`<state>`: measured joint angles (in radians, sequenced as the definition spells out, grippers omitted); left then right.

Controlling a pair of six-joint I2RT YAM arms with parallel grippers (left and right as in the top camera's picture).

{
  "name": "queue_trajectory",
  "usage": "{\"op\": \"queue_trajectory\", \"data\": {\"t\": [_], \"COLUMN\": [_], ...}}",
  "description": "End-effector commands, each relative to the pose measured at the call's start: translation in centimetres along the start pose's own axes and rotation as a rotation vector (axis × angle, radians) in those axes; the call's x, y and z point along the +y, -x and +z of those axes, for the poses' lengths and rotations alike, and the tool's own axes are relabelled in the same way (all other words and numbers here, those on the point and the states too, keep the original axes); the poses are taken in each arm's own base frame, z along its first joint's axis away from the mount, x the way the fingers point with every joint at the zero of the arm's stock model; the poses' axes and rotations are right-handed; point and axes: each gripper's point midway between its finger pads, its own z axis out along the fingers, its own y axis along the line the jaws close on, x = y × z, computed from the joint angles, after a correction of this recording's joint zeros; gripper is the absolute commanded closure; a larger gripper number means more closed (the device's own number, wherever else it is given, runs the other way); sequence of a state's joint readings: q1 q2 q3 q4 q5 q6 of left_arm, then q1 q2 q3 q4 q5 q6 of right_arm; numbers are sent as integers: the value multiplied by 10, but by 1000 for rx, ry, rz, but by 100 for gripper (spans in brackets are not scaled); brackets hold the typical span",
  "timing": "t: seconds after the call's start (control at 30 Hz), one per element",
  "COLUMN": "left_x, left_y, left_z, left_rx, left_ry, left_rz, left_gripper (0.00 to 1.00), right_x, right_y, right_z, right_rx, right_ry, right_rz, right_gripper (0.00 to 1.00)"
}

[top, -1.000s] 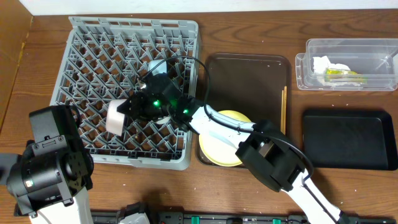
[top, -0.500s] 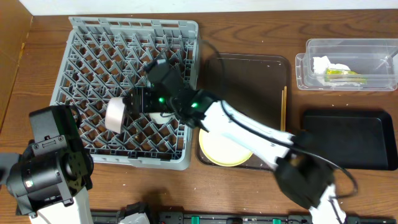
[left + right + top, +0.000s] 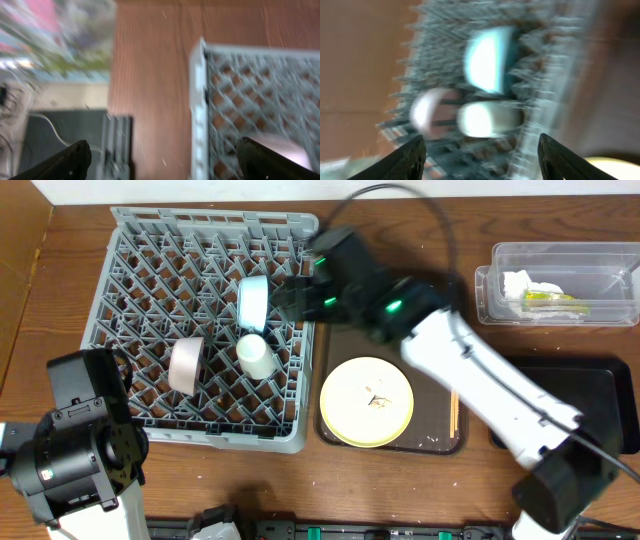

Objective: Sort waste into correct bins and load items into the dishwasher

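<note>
Right gripper (image 3: 481, 150): fingers spread wide with nothing between them. In the overhead view it hangs over the 3 o'clock side of the dish rack (image 3: 140, 240), just at 3 o'clock of the light blue bowl (image 3: 252, 302).
Left gripper (image 3: 165, 157): fingers spread wide and empty. Its blurred wrist view looks down on a rack corner and bare wooden table (image 3: 150, 75).
Dish rack contents: the light blue bowl stands on edge between pegs. The cream cup (image 3: 257, 355) lies at 6 o'clock of the bowl. The pink saucer (image 3: 186, 365) stands on edge at 9 o'clock of the cup.
Serving tray (image 3: 400, 295): dark brown, at 3 o'clock of the rack. The yellow plate (image 3: 350, 415) lies flat at its 6 o'clock end with a few crumbs (image 3: 377, 401) on it. The chopsticks (image 3: 455, 412) lie along its 3 o'clock edge.
Clear tub (image 3: 600, 265): at 2 o'clock on the table. It holds the white napkin (image 3: 520, 282) and, beside it, the green-and-orange wrapper (image 3: 548, 300).
Black tray (image 3: 610, 395): at 6 o'clock of the tub, partly hidden by the right arm (image 3: 490, 390). Nothing shows in its visible part.
</note>
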<state>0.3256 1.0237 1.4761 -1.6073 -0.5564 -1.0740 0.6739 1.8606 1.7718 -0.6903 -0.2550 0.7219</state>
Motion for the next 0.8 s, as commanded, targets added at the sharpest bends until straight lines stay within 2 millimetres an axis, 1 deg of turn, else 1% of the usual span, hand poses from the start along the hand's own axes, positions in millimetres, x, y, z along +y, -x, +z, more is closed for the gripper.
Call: {"op": "queue_trajectory", "data": {"t": [0.0, 0.07, 0.17, 0.2, 0.27, 0.3, 0.4, 0.5, 0.57, 0.63, 0.7, 0.77], "left_x": [-13, -19, -29, -33, -39, -40, -44, -50, -55, -64, -70, -73], "left_y": [-34, -47, -66, -73, -81, -83, -89, -99, -105, -112, -116, -118], "left_z": [-4, -7, -16, -19, -24, -26, -28, -33, -38, -44, -46, -45], "left_rx": [203, 278, 396, 434, 483, 499, 529, 583, 623, 655, 663, 665], "left_ry": [-81, -115, -183, -214, -260, -271, -299, -347, -390, -457, -492, -492], "left_rz": [0, 1, 43, 71, 122, 140, 203, 282, 334, 406, 461, 489], "left_gripper": [2, 2, 2, 2, 2, 2, 2, 2, 2, 2, 2, 2], "right_x": [-37, -68, -112, -128, -153, -169, -208, -239, -247, -252, -253, -250], "right_y": [28, 34, 41, 43, 45, 45, 42, 37, 35, 35, 35, 28], "right_z": [-46, -64, -91, -102, -117, -126, -149, -172, -179, -182, -183, -180], "right_rx": [-64, -71, -87, -94, -105, -106, -105, -101, -93, -93, -94, -58], "right_ry": [-87, -177, -312, -362, -446, -499, -642, -764, -785, -791, -792, -773], "right_rz": [-27, 4, 50, 76, 117, 142, 198, 246, 268, 280, 284, 293], "right_gripper": [31, 28, 16, 1, 1, 1, 1, 1, 1, 1, 1, 1]}}
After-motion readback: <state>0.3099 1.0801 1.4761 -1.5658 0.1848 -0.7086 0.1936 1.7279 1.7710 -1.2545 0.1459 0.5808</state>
